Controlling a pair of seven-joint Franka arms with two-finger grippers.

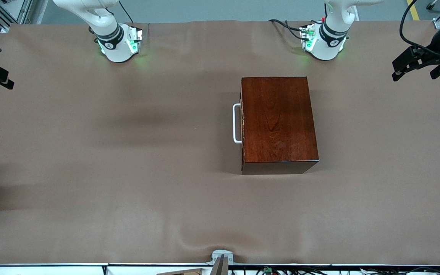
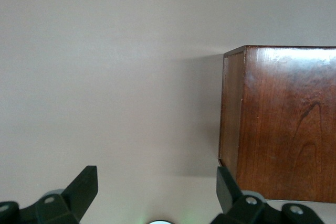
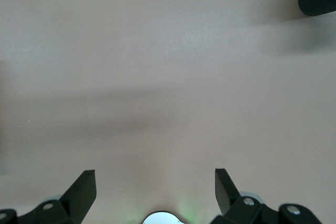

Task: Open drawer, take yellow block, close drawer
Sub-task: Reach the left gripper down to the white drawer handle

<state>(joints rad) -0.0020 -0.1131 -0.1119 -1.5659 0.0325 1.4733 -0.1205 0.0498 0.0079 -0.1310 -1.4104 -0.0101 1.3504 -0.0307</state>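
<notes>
Brown-clothed surface [image 1: 128, 172] carries the shut drawer [image 1: 241, 122] at frame centre, white handle [image 1: 236, 123] running vertically. Left claw [image 1: 414, 63], spread, hangs upper right, nearer it; right claw [image 3: 156, 190], spread, over bare cloth. Yellow block unseen.

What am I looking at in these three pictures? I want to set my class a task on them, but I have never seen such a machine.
These are two robot arms bolted at one edge of a table covered in brown cloth. One picture looks down from a high camera facing them; the other two come from cameras on the arms' wrists.

On the cloth stands a dark reddish-brown wooden box. Its drawer is shut; the white loop handle faces the right arm's end of the table. No yellow block is visible.

Each arm ends in a two-fingered pincer. The left pincer hangs open beside the box, and the right pincer hangs open over bare cloth. Neither holds anything.
</notes>
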